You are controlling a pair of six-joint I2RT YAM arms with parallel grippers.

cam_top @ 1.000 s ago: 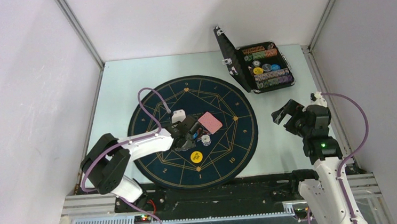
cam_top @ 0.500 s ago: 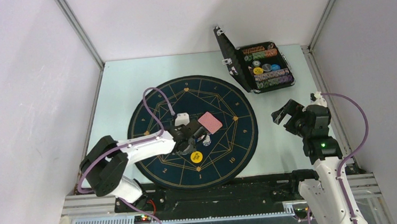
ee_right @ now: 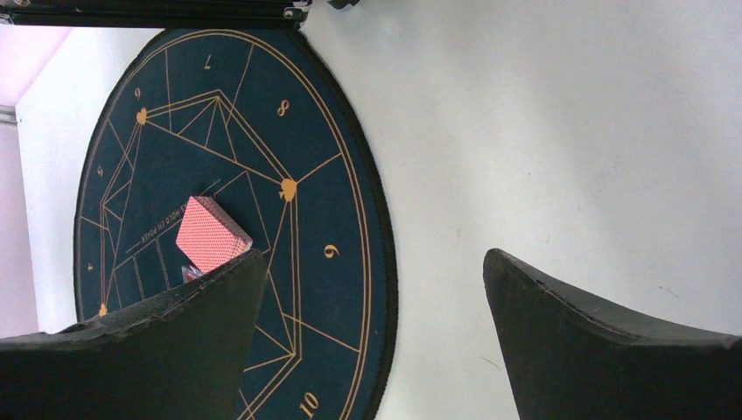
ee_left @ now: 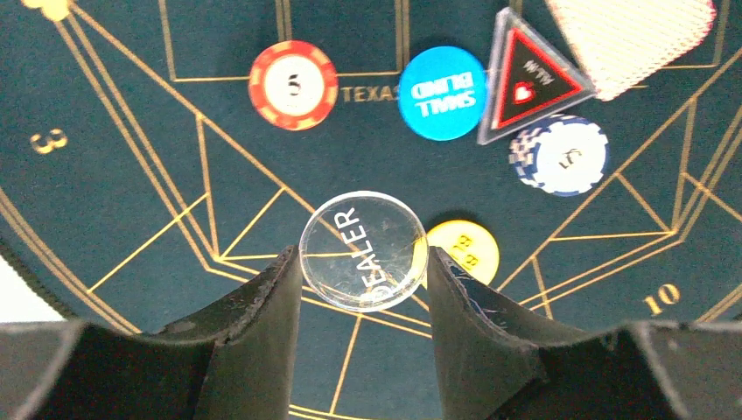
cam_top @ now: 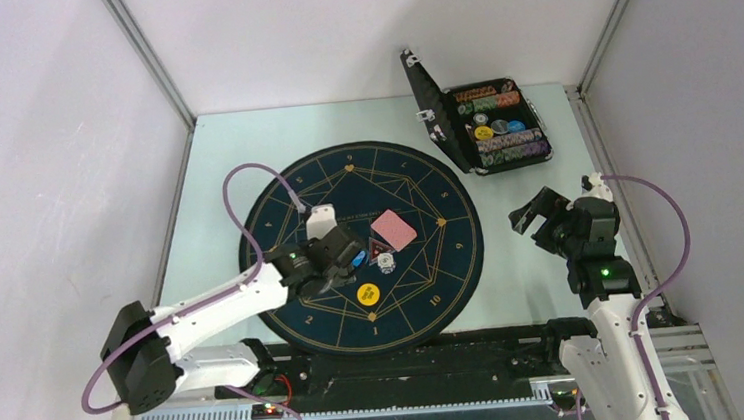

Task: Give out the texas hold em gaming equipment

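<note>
Just off centre toward eight o'clock over the round mat (ee_left: 105,175), the left gripper (ee_left: 361,267) pinches the clear DEALER button (ee_left: 364,245) by its rim, likely to carry it to a seat, while the right gripper (ee_right: 372,262) hangs spread wide and empty beyond three o'clock.

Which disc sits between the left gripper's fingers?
The clear DEALER disc, the only see-through one. The red chip, blue disc and yellow disc lie farther out on the mat.

Mat (cam_top: 425,296) centre crowded: deck (cam_top: 394,230), marker (ee_left: 529,79), discs (ee_left: 442,92) close-set; open table (ee_right: 569,131) strip between mat and case (cam_top: 497,125).
</note>
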